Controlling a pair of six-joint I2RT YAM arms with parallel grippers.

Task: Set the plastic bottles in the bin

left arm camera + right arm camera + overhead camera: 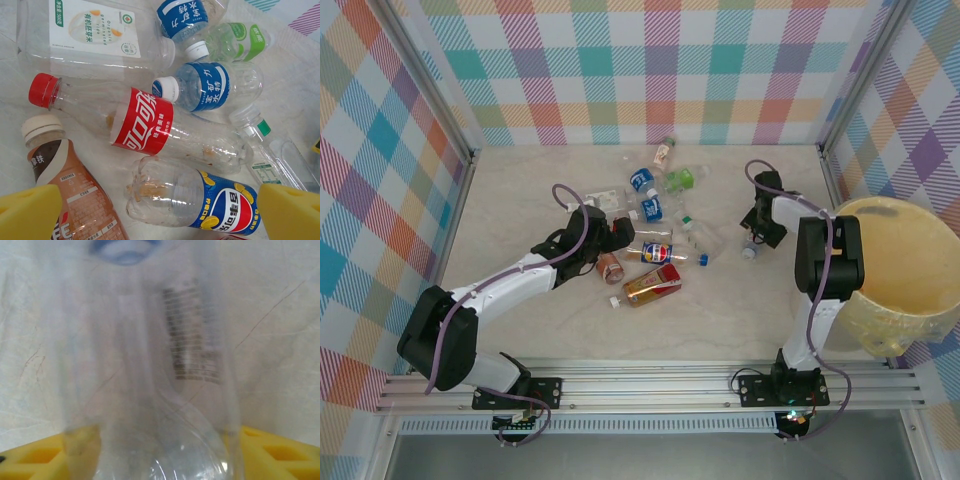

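Clear bottle [150, 365] sits between right gripper's open fingers near bin [880, 325] rim.

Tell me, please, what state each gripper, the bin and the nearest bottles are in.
left gripper: open, above the bottles.
right gripper: closing on clear bottle.
bin: upright, no bottle visible inside.
red-label bottle: lying, capped.
Pepsi bottle: lying, dented.
brown bottle: lying, capped.

Tally, plastic bottles [658, 252]: eleven in overhead view, some overlapping. Left wrist view shows eight of them: two blue-labelled water [207, 86], one each green [245, 40], red [145, 122], brown [75, 195], white [95, 25], Pepsi [225, 207], clear [260, 150]. Bin [890, 325]: one. Arms [510, 285]: two.
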